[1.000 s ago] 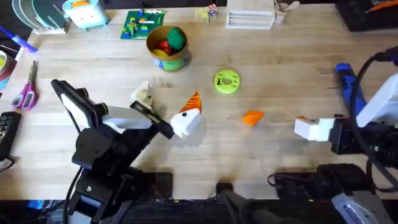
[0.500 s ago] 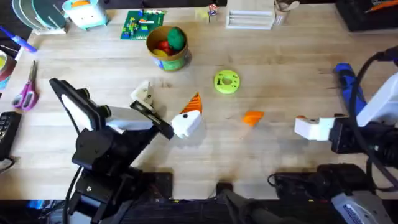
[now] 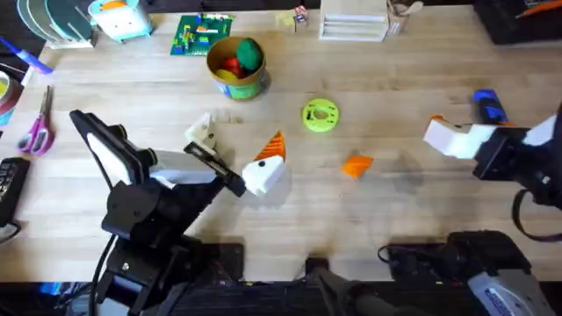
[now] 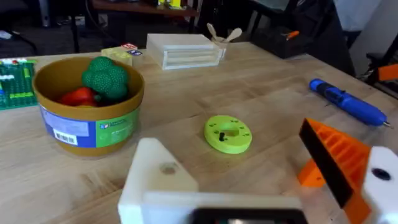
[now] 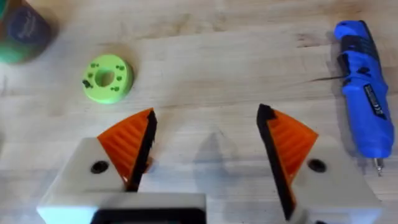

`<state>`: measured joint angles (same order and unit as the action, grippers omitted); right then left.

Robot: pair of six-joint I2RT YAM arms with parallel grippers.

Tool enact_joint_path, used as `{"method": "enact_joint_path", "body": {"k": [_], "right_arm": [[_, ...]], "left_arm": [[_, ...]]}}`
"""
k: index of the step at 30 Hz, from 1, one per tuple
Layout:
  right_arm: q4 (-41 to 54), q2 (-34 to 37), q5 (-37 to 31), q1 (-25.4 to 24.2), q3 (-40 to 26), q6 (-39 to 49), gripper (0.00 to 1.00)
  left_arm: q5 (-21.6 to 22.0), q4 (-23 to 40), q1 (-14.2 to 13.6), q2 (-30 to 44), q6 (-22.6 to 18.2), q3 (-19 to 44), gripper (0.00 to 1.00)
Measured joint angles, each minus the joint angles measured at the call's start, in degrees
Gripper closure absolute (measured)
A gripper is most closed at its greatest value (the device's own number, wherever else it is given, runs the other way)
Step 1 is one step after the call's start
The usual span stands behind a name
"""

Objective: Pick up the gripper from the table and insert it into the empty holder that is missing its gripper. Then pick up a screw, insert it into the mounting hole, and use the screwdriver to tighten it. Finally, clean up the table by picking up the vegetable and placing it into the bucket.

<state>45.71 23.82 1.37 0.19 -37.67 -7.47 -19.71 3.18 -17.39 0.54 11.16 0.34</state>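
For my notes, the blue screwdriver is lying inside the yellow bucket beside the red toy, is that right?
Not quite: the screwdriver lies flat on the table, well apart from the bucket, as the left wrist view shows. The bucket holds a red toy and a green one.

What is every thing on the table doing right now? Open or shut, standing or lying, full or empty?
Left gripper: open, holding nothing.
Right gripper: open, holding nothing, up above the table.
Orange wedge gripper: lying loose on the table.
Screwdriver: lying on its side, untouched.
Bucket: upright, with a green toy and a red toy inside.
Green disc: lying flat.
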Motion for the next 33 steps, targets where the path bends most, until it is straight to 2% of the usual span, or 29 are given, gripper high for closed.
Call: {"method": "enact_joint_path", "body": {"k": [4, 7, 9, 15, 20, 26, 33], "right_arm": [[-2.73, 0.02, 0.40, 0.00, 0.00, -6.61, 0.010], [-3.55, 0.69, 3.80, 0.00, -0.05, -6.58, 0.008], [-0.72, 2.92, 5.73, 0.05, -0.84, -5.58, 0.008], [8.55, 15.25, 8.04, 3.02, -8.00, 0.89, 0.010], [13.47, 24.11, 7.39, 8.40, -14.71, 10.04, 0.008], [16.87, 29.67, 5.73, 15.04, -16.06, 17.32, 0.009], [16.99, 31.25, 5.79, 19.98, -16.09, 22.69, 0.008]], "left_arm": [[-0.02, 0.01, 0.00, 0.00, 0.00, 0.00, 0.008], [-0.02, 0.00, 0.00, 0.00, 0.00, 0.00, 0.009], [-0.02, 0.00, 0.00, 0.00, 0.00, 0.00, 0.008], [-0.04, 0.02, 0.00, 0.00, -0.34, 0.00, 0.008], [-0.08, 0.00, 0.00, 0.00, -2.12, 0.00, 0.008], [-0.17, 0.00, 0.00, 0.00, -3.27, 0.00, 0.008], [-0.21, 0.00, 0.00, 0.00, -3.95, 0.00, 0.008]]}}
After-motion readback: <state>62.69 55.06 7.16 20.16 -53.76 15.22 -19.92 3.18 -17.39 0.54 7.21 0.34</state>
